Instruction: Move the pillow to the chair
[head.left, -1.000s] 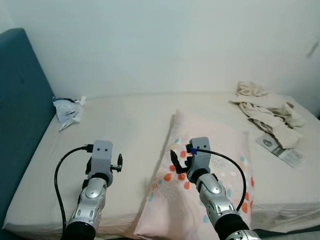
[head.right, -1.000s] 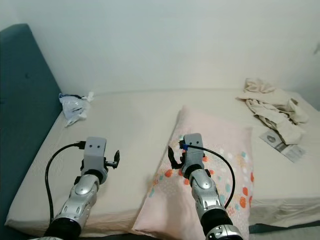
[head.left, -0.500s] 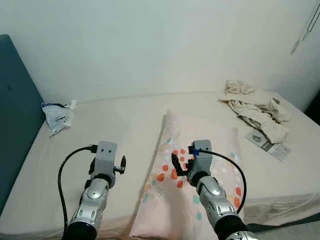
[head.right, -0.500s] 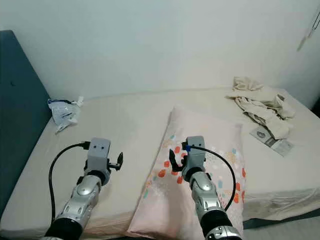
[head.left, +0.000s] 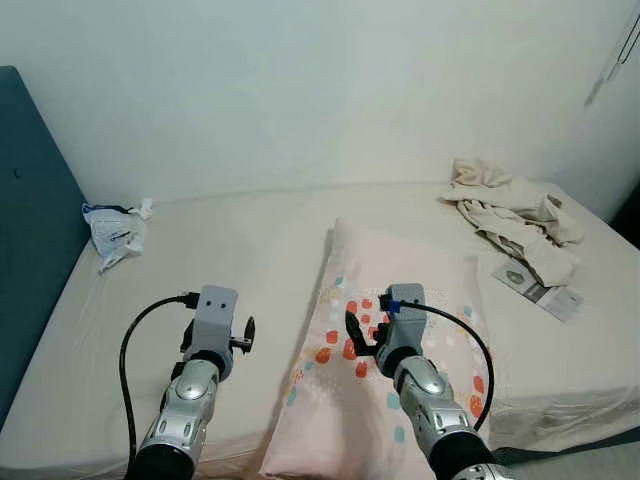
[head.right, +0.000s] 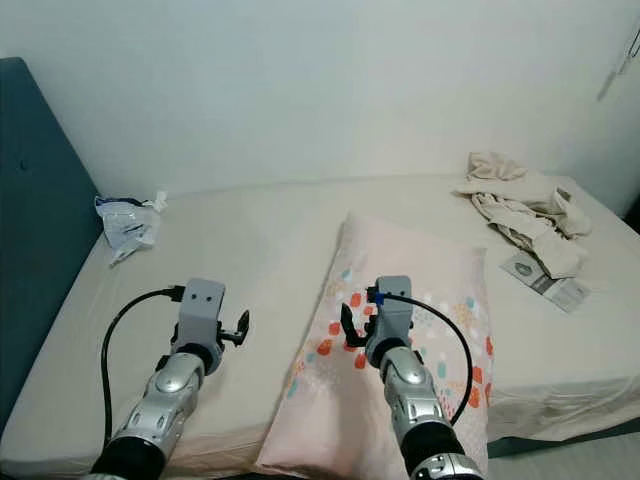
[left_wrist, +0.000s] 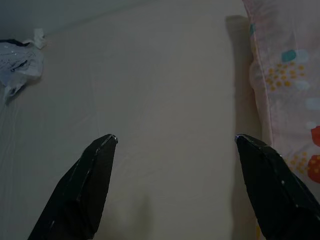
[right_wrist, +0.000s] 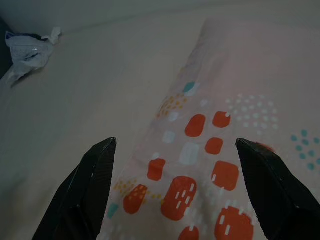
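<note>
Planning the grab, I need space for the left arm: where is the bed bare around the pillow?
Bare sheet runs between the pillow and the plastic bag by the headboard; the left end effector hangs open over it. Also bare: the strip behind the pillow along the wall. Crowded: the right, with crumpled clothes and a paper packet.

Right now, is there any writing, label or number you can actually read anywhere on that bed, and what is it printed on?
Nothing here can be read.
Flat printed packet near the crumpled clothes: a round mark and some print, too small and blurred to read.
Crinkled plastic bag by the headboard: dark markings, too small to read.
Pillow: only a pattern of coloured dots and blobs, no words.
</note>
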